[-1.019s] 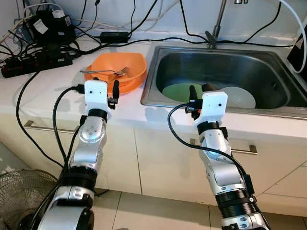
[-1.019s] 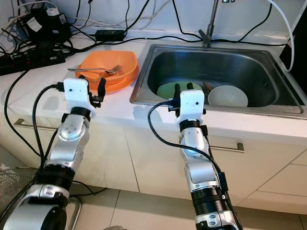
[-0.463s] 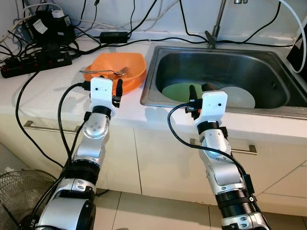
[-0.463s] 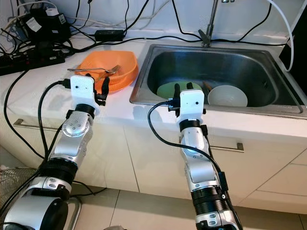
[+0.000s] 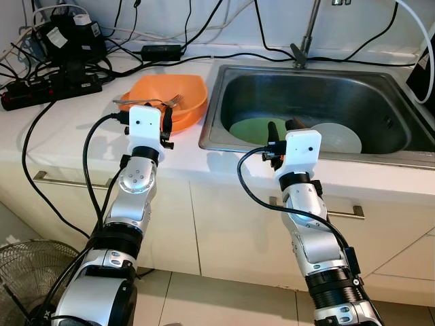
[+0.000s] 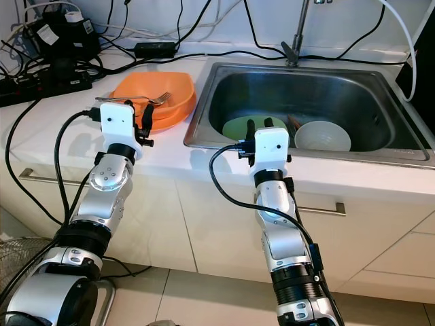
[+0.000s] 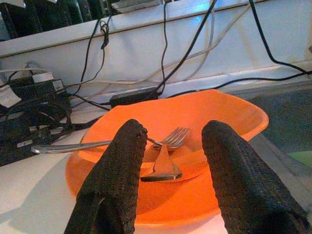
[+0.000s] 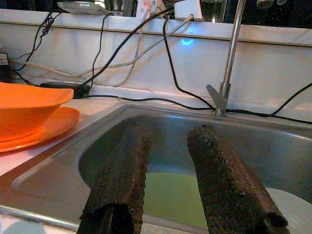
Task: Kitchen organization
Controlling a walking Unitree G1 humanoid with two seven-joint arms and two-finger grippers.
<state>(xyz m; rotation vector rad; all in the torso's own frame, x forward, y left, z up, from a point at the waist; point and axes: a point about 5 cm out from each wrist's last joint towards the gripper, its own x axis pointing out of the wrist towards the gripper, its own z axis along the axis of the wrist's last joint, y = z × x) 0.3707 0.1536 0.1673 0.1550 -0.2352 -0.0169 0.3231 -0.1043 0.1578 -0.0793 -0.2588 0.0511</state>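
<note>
Taking the sink [image 5: 380,153] as the landmark, the right gripper [image 8: 170,161] is nearest, hovering over the sink's front rim with its fingers spread and empty, pointing at the green plate [image 5: 257,129] that lies flat on the sink floor. A white plate [image 5: 340,138] lies just beside the green one, with a small dark brown item between them that is too hidden to name. To the left of the sink, the left gripper [image 7: 168,165] hangs over the counter [image 5: 61,132] with its fingers spread and empty, lined up on the orange bowl [image 7: 195,114]. The bowl sits on an orange plate [image 6: 170,117], and a fork [image 7: 163,144] rests inside it, handle laid across the rim.

This looks like the approach step: the left gripper probably needs to ease forward and close on the bowl's near rim or the fork. Behind the bowl lie a power strip [image 5: 51,90] and tangled cables; the tap [image 5: 307,34] rises behind the sink. No legible writing or brand.
</note>
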